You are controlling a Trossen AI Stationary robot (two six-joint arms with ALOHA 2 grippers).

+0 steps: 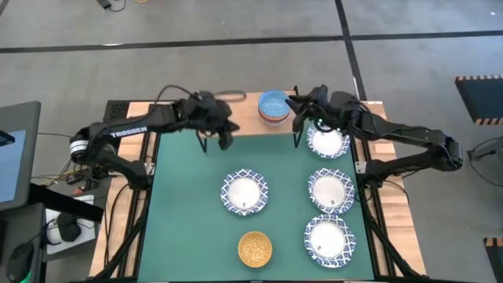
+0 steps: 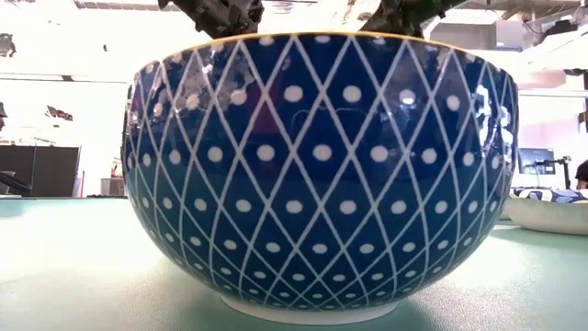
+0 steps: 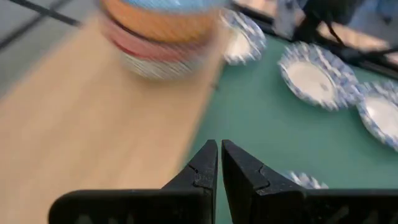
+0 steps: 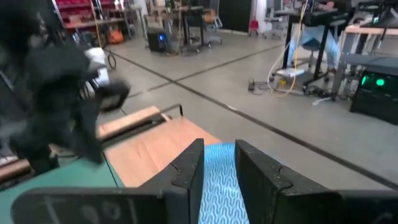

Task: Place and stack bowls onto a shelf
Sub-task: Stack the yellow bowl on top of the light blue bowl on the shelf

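The shelf's wooden plank (image 1: 247,119) stands at the table's far edge. On it is a stack of small bowls (image 3: 160,38): grey at the bottom, then pinkish-red, then yellow-orange, with the light-blue bowl (image 1: 273,104) on top. My right gripper (image 1: 301,106) is at the right side of the light-blue bowl, partly open. My left gripper (image 3: 219,158) is shut and empty over the plank's left part (image 1: 223,138). Several white bowls with blue lattice rims rest on the green table (image 1: 244,192) (image 1: 328,141) (image 1: 330,191). My right gripper has a narrow strip of the light-blue bowl in view between its two fingers. It comes at the bowl from the table's right side. The fingers are not gripping the bowl. In the high view the bowl sits on top of the stack.
A bowl with a yellow inside and a blue lattice outside (image 1: 255,248) stands near the front edge and fills the low view (image 2: 322,175). Another white bowl (image 1: 330,240) is at the front right. There is bare green table (image 1: 189,204) on the left.
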